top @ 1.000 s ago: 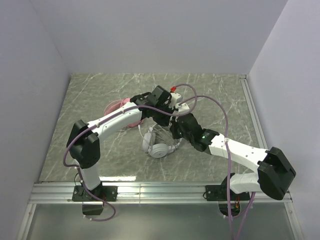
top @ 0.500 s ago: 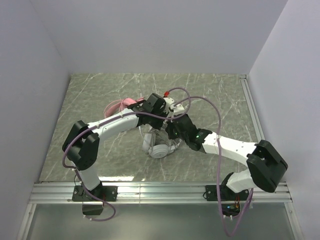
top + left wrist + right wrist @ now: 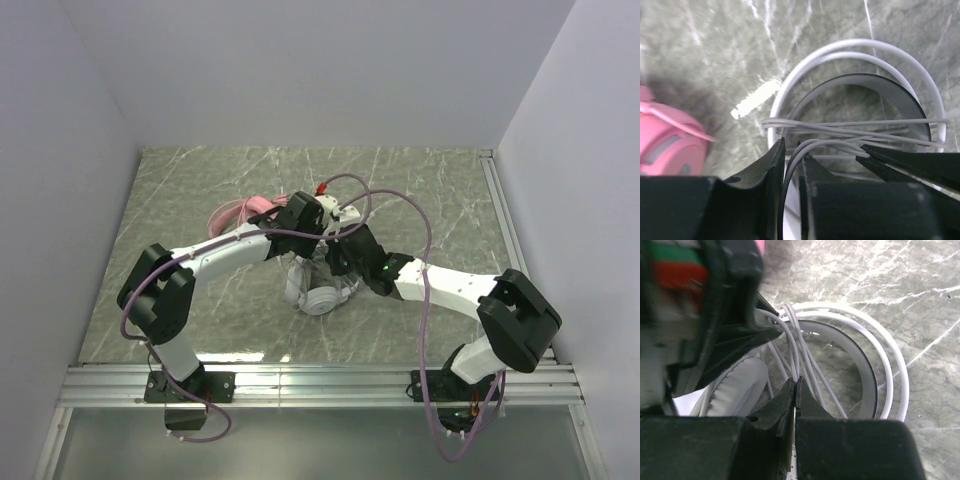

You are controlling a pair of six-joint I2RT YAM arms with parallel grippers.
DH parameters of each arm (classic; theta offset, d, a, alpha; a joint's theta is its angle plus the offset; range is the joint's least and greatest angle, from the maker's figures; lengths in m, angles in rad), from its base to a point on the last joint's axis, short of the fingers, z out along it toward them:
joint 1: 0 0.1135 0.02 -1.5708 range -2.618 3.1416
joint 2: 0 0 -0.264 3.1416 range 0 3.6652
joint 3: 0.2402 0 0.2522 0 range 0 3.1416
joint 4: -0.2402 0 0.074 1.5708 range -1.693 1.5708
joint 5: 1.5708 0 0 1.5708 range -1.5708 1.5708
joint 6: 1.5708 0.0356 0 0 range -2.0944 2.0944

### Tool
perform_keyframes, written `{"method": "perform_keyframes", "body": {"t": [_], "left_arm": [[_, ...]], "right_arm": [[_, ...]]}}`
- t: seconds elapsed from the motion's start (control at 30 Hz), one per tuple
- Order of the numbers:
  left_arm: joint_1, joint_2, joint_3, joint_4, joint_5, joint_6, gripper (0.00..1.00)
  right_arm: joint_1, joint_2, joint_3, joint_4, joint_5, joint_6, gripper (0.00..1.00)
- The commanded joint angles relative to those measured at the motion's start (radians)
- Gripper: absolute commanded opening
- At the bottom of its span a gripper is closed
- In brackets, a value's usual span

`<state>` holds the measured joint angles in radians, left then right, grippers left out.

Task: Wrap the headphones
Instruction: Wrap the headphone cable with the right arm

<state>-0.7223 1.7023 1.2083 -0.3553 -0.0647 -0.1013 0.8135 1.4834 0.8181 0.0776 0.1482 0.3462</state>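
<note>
The white headphones (image 3: 318, 297) lie mid-table; their headband (image 3: 850, 55) and wound white cable (image 3: 850, 123) fill both wrist views. My left gripper (image 3: 794, 155) is shut on a loop of the white cable just above the headband. My right gripper (image 3: 795, 385) is shut on the same cable (image 3: 792, 347) right beside the left gripper, with the grey cushion (image 3: 737, 385) to its left. In the top view both grippers, left (image 3: 318, 232) and right (image 3: 338, 255), meet over the white headset. The pink headphones (image 3: 245, 211) lie behind the left arm, an earcup (image 3: 667, 142) at the left.
Grey marble tabletop (image 3: 430, 190) enclosed by white walls at left, back and right. Purple arm cables (image 3: 420, 300) loop above both arms. A metal rail (image 3: 320, 385) runs along the near edge.
Both grippers have moved left and a little nearer together over the white headset, carrying the cable. The right arm has stretched further left; the purple cables swung with it.
</note>
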Motion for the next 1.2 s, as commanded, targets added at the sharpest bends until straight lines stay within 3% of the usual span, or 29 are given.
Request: {"method": "perform_keyframes", "body": {"t": [0.0, 0.1, 0.23, 0.27, 0.43, 0.5, 0.6, 0.7, 0.97, 1.17], "left_arm": [[0.038, -0.087, 0.004, 0.085, -0.139, 0.057, 0.20], [0.046, -0.115, -0.003, 0.096, -0.123, 0.054, 0.31], [0.050, -0.144, 0.000, 0.082, -0.129, 0.048, 0.34], [0.053, -0.153, 0.003, 0.072, -0.145, 0.037, 0.46], [0.067, -0.191, 0.017, 0.039, -0.172, -0.001, 0.50], [0.072, -0.223, 0.014, 0.033, -0.202, -0.032, 0.65], [0.083, -0.271, 0.014, 0.018, -0.265, -0.089, 0.69], [0.096, -0.317, 0.008, 0.009, -0.291, -0.133, 0.69], [0.096, -0.374, -0.056, 0.035, -0.192, -0.176, 0.66], [0.096, -0.408, -0.191, 0.162, -0.034, -0.210, 0.64]], "right_arm": [[-0.005, 0.009, 0.032, -0.079, -0.012, -0.013, 0.00], [-0.005, 0.014, 0.033, -0.079, -0.010, -0.015, 0.00], [-0.005, 0.024, 0.033, -0.079, -0.016, -0.013, 0.00], [-0.004, 0.026, 0.035, -0.081, -0.016, -0.013, 0.00], [-0.004, 0.034, 0.042, -0.079, -0.024, -0.013, 0.00], [-0.005, 0.038, 0.052, -0.079, -0.029, -0.015, 0.00], [-0.005, 0.044, 0.061, -0.079, -0.030, -0.018, 0.00], [-0.004, 0.049, 0.067, -0.081, -0.033, -0.023, 0.00], [-0.004, 0.071, 0.118, -0.098, -0.048, -0.036, 0.00], [-0.002, 0.109, 0.151, -0.113, -0.047, -0.046, 0.00]]}}
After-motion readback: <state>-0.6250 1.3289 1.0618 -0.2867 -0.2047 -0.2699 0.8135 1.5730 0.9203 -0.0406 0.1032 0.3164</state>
